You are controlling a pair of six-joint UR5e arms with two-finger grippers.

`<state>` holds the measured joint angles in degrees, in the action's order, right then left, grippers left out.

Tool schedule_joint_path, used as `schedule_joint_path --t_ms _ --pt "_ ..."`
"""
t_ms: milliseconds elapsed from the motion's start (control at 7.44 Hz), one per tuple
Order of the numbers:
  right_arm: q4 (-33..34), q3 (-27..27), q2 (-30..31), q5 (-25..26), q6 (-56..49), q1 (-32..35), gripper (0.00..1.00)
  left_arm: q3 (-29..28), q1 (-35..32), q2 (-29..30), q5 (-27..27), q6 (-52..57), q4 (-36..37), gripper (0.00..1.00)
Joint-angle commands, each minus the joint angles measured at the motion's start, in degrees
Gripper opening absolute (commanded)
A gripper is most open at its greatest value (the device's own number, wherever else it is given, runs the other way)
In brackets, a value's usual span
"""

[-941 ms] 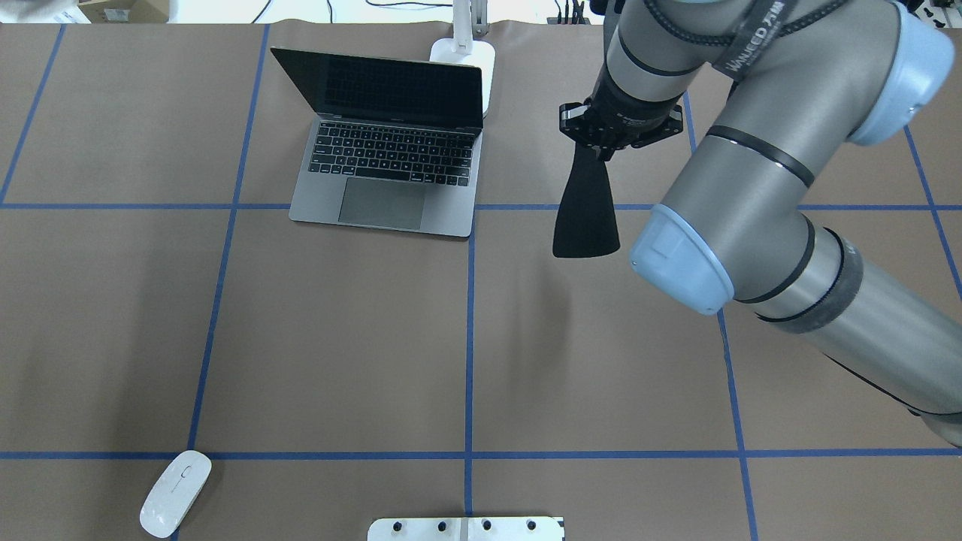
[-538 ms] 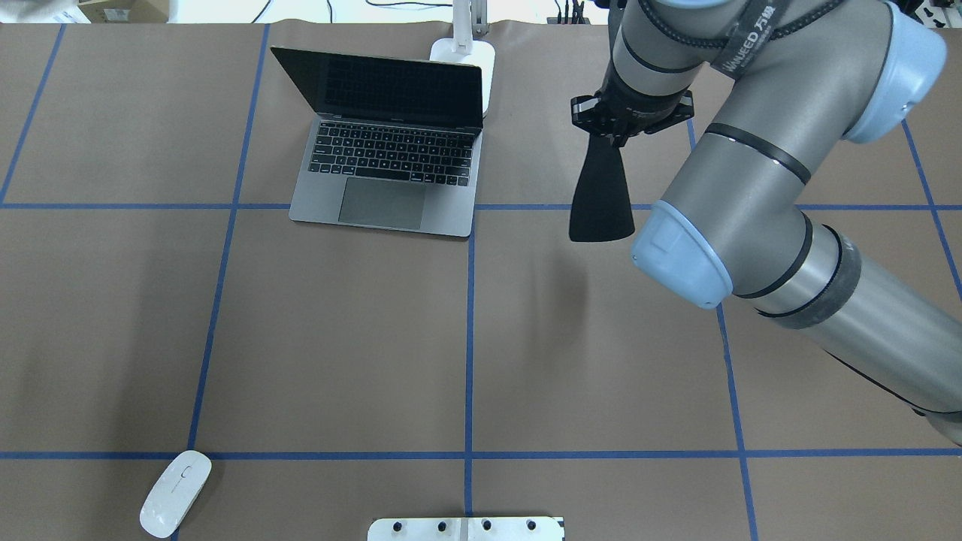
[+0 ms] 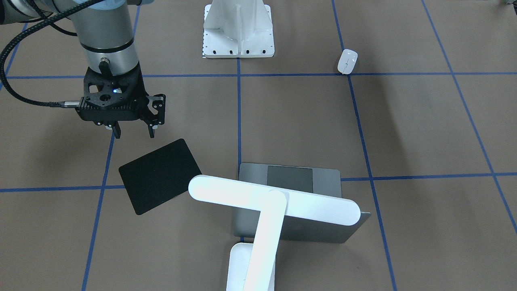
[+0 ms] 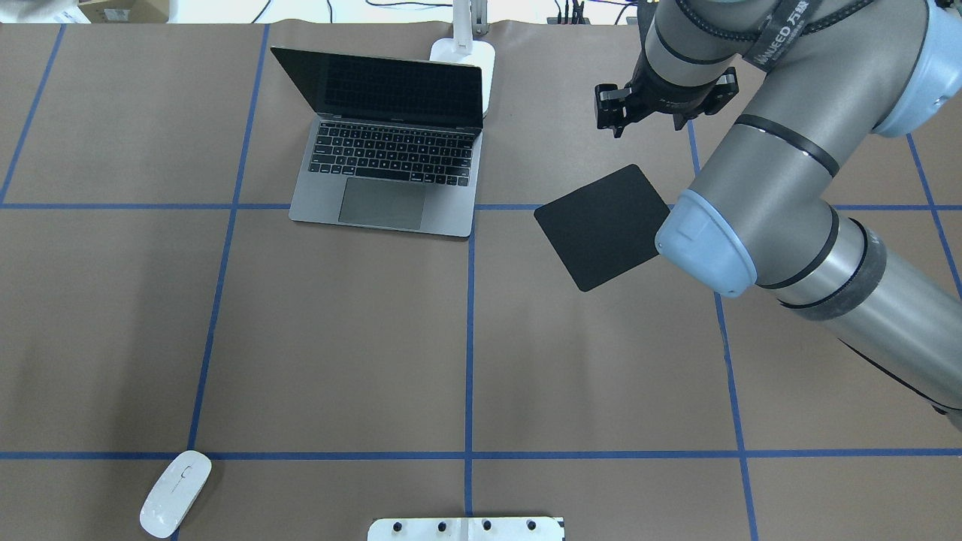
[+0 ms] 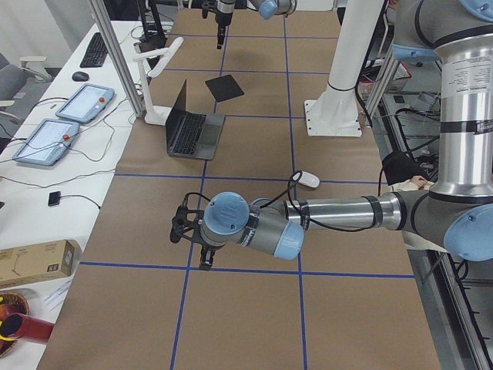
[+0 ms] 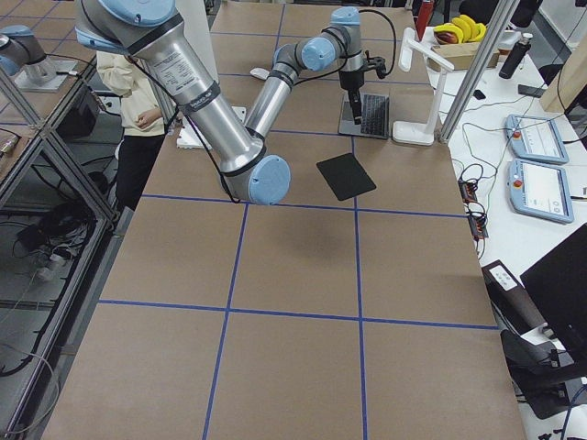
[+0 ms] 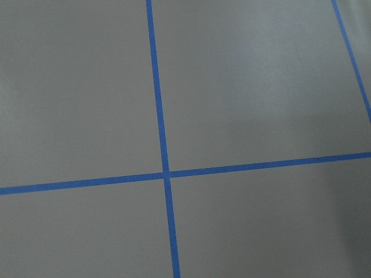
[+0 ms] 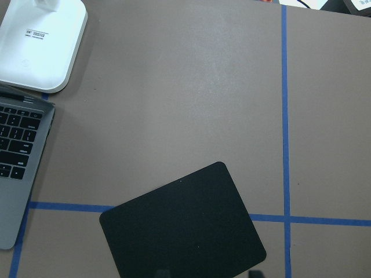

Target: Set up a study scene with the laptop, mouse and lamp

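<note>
The open grey laptop [image 4: 391, 161] stands at the table's far middle, also seen in the front view [image 3: 323, 182]. The white lamp [image 3: 274, 202] stands behind it, its base [image 4: 464, 54] at the far edge. The white mouse [image 4: 175, 492] lies at the near left on a blue tape line, also seen in the front view [image 3: 347, 61]. My right gripper [image 3: 134, 132] is open and empty, hovering just beyond a flat black pad [image 4: 601, 225] that lies on the table right of the laptop. My left gripper [image 5: 202, 262] hangs over bare table; I cannot tell if it is open.
A white ribbed pedestal [image 3: 238, 28] with bolt holes stands at the near middle edge [image 4: 466, 528]. Blue tape lines grid the brown table. The left wrist view shows only table and a tape crossing [image 7: 166, 174]. The right arm's elbow [image 4: 703, 248] overhangs the pad's right side.
The black pad hung on edge from my right gripper; now it lies flat on the table. The gripper has opened and moved right and away from it.
</note>
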<state>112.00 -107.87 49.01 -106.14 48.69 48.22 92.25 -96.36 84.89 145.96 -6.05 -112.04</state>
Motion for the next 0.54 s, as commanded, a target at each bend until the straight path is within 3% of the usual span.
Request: schedule_joint_path --t_ms 0,134,403 --pt "0.14 0.03 0.64 -1.33 -0.18 0.03 1.0 0.21 0.38 -0.25 -0.68 -2.37 2.0 1.0" --pt "0.23 -0.05 1.52 -3.0 -0.44 0.12 1.0 1.69 0.99 -0.34 -4.16 -8.48 1.92 1.0" --pt "0.23 -0.4 4.24 -4.77 -0.62 0.3 1.0 3.02 4.76 -0.6 -4.2 -13.36 1.92 1.0"
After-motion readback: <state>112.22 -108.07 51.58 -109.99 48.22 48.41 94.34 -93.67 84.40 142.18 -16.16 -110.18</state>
